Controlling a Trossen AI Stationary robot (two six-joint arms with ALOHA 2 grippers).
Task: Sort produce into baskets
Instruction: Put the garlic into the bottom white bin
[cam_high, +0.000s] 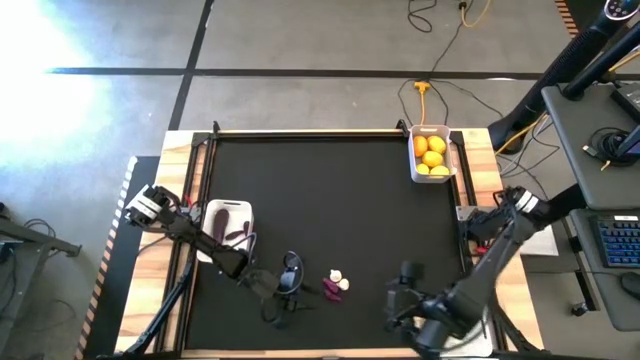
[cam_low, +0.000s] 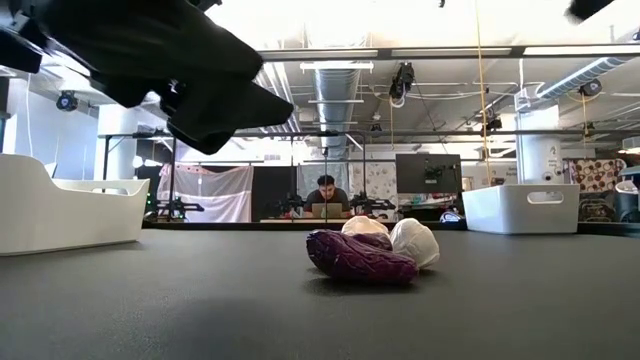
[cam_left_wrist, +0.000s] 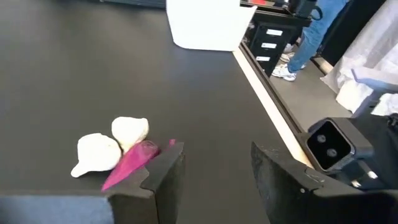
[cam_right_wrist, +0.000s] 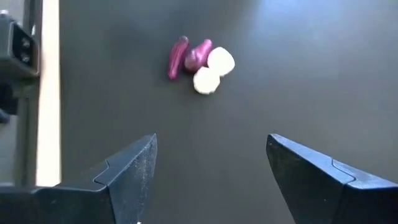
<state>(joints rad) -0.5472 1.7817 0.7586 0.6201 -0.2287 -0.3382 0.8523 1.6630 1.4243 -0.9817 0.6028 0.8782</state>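
Two whitish garlic bulbs (cam_high: 339, 279) and two dark purple vegetables (cam_high: 330, 290) lie together on the black mat near the table's near edge; they also show in the low view (cam_low: 365, 255) and the right wrist view (cam_right_wrist: 199, 62). My left gripper (cam_high: 290, 280) is open just left of them, with the purple vegetable (cam_left_wrist: 130, 163) beside one finger. My right gripper (cam_high: 400, 292) is open to their right, apart from them. One white basket (cam_high: 432, 153) at the far right holds yellow citrus fruits (cam_high: 432, 155). A second white basket (cam_high: 228, 222) stands at the left.
Another white basket (cam_left_wrist: 205, 25) shows in the left wrist view beyond the produce, near the mat's edge. Wooden strips (cam_high: 180, 200) border the black mat. A person (cam_low: 326, 192) sits far behind the table. Bare mat (cam_high: 320, 200) lies between the baskets.
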